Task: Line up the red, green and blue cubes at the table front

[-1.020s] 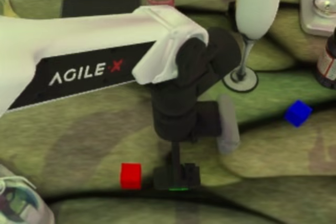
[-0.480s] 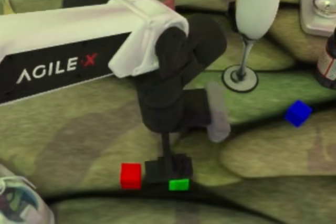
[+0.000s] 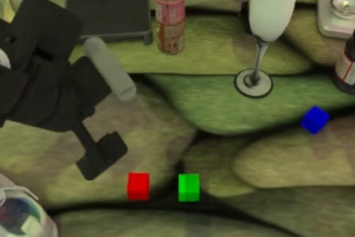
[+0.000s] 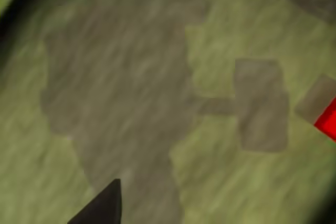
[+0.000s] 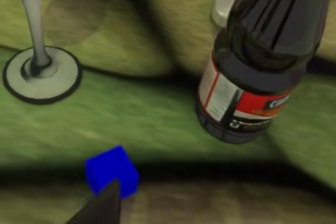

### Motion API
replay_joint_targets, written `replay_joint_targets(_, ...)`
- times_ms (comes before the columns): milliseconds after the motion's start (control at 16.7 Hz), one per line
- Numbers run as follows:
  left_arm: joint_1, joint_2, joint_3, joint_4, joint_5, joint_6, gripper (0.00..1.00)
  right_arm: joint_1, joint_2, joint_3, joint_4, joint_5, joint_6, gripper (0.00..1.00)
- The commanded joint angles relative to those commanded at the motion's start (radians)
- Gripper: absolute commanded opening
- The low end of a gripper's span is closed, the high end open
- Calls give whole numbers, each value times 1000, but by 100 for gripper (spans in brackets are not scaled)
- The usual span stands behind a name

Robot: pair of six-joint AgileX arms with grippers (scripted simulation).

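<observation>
Two of three cubes are placed, as I judge it: red cube (image 3: 138, 185) and green cube (image 3: 188, 187) sit side by side near the table's (image 3: 183, 95) front edge, a small gap between them, not touching, roughly level with each other. Blue cube (image 3: 315, 119) is the odd one out, well right of the green cube and farther back, turned at an angle. My left gripper (image 3: 101, 155) hangs up-left of the red cube, near it but apart, nothing in it; whether its fingers are spread or closed I cannot tell, the top view shows only a dark block and the left wrist view just one dark fingertip over bare table with a red sliver at the frame edge. My right arm is out of the top view; the right wrist view has one finger (image 5: 102, 205) just beside the blue cube, with a dark bottle (image 5: 257, 66) and a glass foot (image 5: 41, 73) farther off, but that gripper is still short of the blue cube, its opening not visible, so I cannot tell. Step in hand, my read: blue cube pickup. Next move calls for the right gripper to line up with the cube's angled faces, grasp it, then set it right of the green cube at matching gap, in line.
</observation>
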Motion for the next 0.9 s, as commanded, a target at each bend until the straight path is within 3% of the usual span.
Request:
replay_joint_targets(480,354,-825,-658,439,-9,-294,100,86,851,594,-451,2,-200,100)
replay_joint_targets(900,524,-1223,-940,727,-3,-460,100,136,1287,950,-686,3,-313,100)
